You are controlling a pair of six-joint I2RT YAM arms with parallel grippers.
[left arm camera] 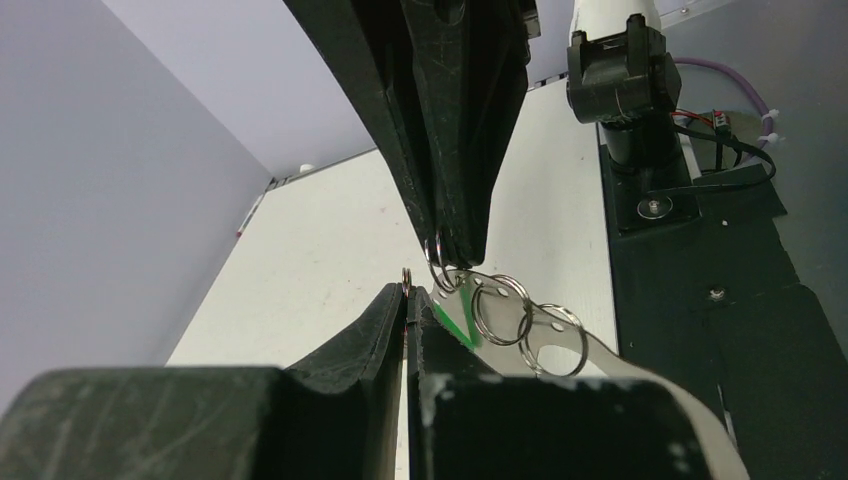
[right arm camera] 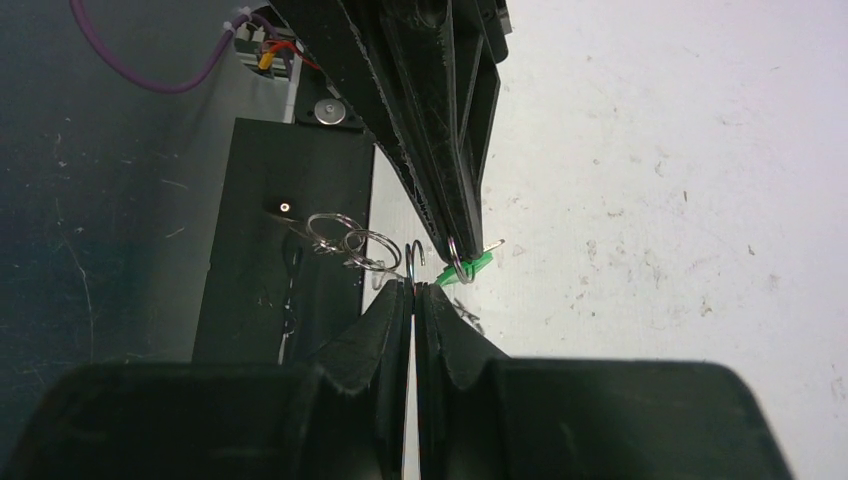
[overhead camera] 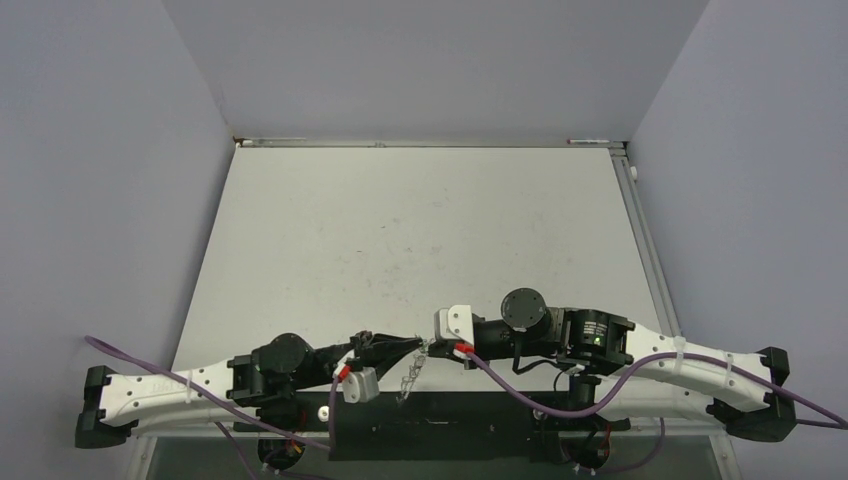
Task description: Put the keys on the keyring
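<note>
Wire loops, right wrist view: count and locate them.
4: two loops hanging left, one at the right hand, one beside the green key; others may be hidden.

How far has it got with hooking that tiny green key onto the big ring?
Done: the left gripper and right gripper hold the keyring up between them. In hand: both are shut, each pinching one of its wire loops, with the green key right at their tips. Left: the threading looks unfinished, though I cannot tell whether the key is hooked on yet.
</note>
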